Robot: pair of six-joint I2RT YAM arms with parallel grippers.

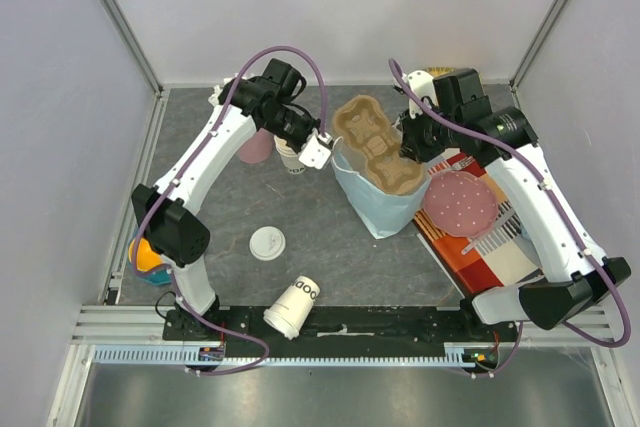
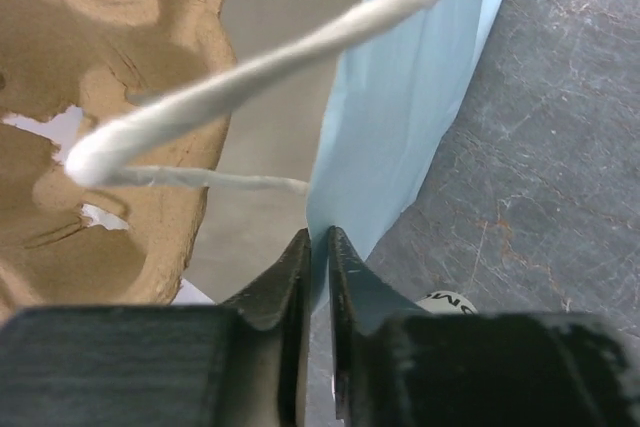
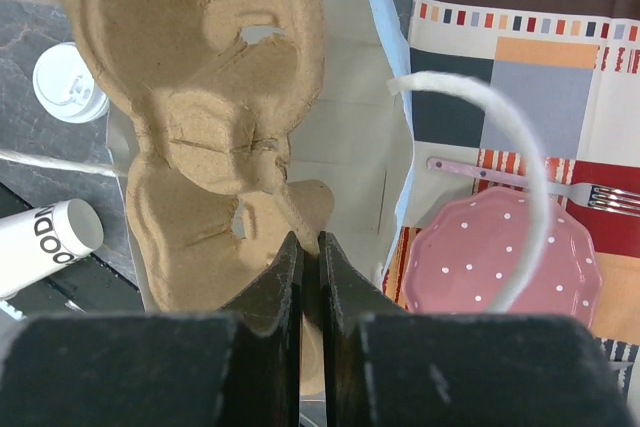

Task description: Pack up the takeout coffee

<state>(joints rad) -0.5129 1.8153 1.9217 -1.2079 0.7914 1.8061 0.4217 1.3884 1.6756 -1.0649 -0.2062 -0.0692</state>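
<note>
The takeout coffee (image 1: 290,158) stands upright on the table (image 1: 330,247), outside the paper bag (image 1: 378,209). It is just beside the left gripper (image 1: 319,152), on the side away from the bag (contact cannot be confirmed). The left gripper is clamped on the bag's left rim. The wrist view shows the blue paper pinched between both fingers (image 2: 285,282), near the rope handle (image 2: 250,67). A pulp cup carrier (image 1: 376,142) sits over the bag mouth. The right gripper (image 3: 310,239) is clenched on the carrier's edge, well apart from the coffee. At right, a pink dotted plate (image 1: 460,202) lies on the striped placemat (image 1: 495,259).
</note>
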